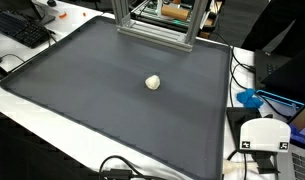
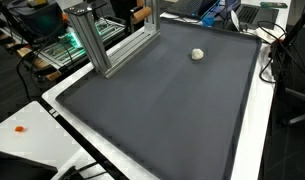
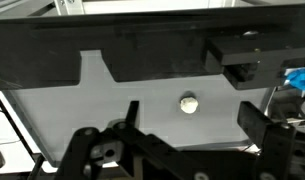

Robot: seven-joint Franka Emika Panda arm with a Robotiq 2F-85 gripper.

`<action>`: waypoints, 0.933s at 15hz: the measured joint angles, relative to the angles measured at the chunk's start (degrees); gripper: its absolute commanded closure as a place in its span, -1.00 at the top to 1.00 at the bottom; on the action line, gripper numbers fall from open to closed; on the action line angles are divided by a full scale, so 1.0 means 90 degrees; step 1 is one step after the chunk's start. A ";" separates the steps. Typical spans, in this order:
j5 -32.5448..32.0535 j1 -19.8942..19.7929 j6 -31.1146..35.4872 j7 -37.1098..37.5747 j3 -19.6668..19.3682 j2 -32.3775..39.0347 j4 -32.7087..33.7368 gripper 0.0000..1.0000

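- Since it is nearly round, the white lump (image 1: 153,82) gives us no long axis that we can name and no end that points anywhere. In both exterior views the lump (image 2: 198,54) reads as a small, slightly bumpy ball.
- We find it lying alone on the dark grey mat (image 1: 82,90), a little off the middle toward the side where the blue thing lies, and well apart from the metal frame.
- In the wrist view the lump (image 3: 189,103) sits on the mat, which looks pale there, and it shows in the gap between the two dark fingers (image 3: 264,130).
- The pincer (image 3: 192,138) is released: its jaws stand spread wide, one toward each side of the picture, with only the mat and the lump in view between them.
- It holds nothing and touches nothing; the lump lies beyond the fingertips, apart from both.
- Around the mat we make out the white table (image 1: 52,135), a black keyboard (image 1: 22,30) past one corner, and a blue thing (image 1: 250,98) just beside the mat's edge.
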 measured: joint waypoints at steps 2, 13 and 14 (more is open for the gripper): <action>0.0090 0.0193 0.0000 0.0062 0.0211 0.0154 0.0088 1.00; 0.0201 0.0645 0.0000 0.0732 0.0968 0.0838 0.0404 1.00; 0.0201 0.0672 0.0000 0.0750 0.0985 0.0869 0.0404 1.00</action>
